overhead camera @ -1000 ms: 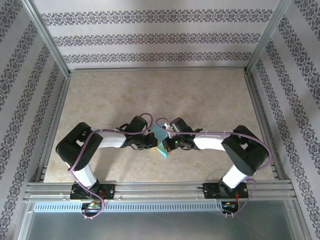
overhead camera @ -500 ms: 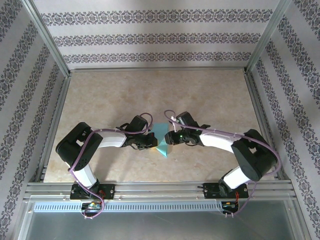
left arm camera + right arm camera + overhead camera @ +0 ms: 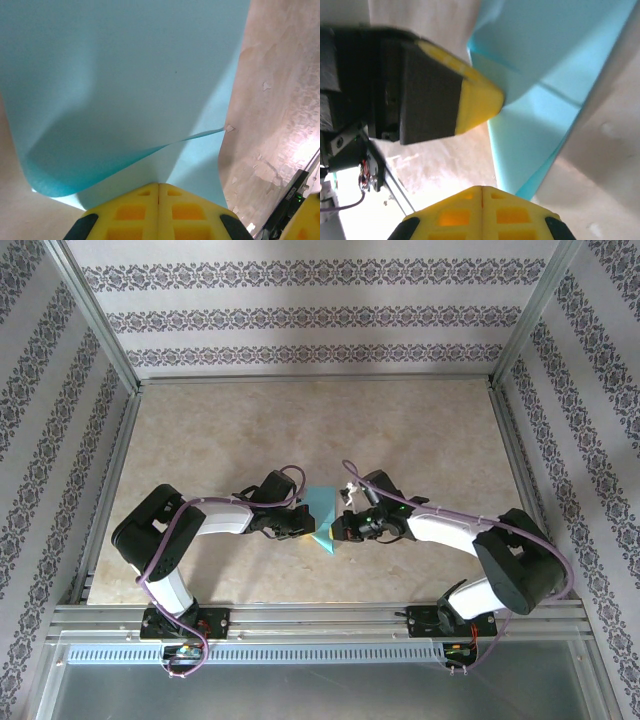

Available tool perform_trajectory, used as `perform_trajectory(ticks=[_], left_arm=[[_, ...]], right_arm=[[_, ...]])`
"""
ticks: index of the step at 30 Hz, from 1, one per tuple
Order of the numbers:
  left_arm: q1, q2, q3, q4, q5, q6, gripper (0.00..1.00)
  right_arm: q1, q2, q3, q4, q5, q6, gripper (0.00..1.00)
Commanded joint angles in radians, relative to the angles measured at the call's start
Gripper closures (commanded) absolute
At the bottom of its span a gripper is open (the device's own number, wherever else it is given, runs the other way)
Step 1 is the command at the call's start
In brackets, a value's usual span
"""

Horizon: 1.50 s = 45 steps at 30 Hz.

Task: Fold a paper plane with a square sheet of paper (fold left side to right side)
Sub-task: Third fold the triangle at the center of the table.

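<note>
Two arms reach inward over your desk [image 3: 300, 410], a pale marbled surface framed by metal rails and patterned walls. Your left arm [image 3: 215, 520] and your right arm [image 3: 450, 530] bend toward each other and nearly meet at the middle of the near half of the desk.

Between them lies the square sheet of paper [image 3: 322, 508], cyan and matte, partly folded, so from above you see a kite-like outline with a point toward the arm bases. In your left wrist view the sheet is doubled over. Its lower layer lies flat on the desk, and its upper layer rises in a soft curl on the left side, not creased down.

Your left hand [image 3: 159, 197] is clenched, its yellow pads pressed together on the lower layer, short of the raised layer's edge, so it presses the sheet down. From above it sits at the sheet's left edge.

Your right hand [image 3: 481, 200] is also clenched, pads touching each other with nothing between them. It sits just beside the sheet's right edge, facing the yellow tip of the left hand across the paper; you cannot tell whether it touches the sheet.
</note>
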Motion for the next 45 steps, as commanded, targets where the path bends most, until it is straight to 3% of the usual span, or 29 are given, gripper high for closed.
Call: perform_trajectory(ticks=[1, 9, 45], left_arm=[[-0.009, 0.036, -0.004, -0.099, -0.072, -0.012, 1.00], [-0.010, 0.039, -0.001, -0.104, -0.069, -0.008, 1.00], [-0.009, 0.050, 0.011, -0.119, -0.068, 0.001, 1.00]], right_arm=[[0.026, 0.036, -0.003, 0.030, -0.042, 0.032, 1.00], [0.073, 0.088, 0.023, 0.024, -0.024, 0.022, 1.00], [0.081, 0.171, 0.026, -0.022, 0.032, -0.015, 1.00]])
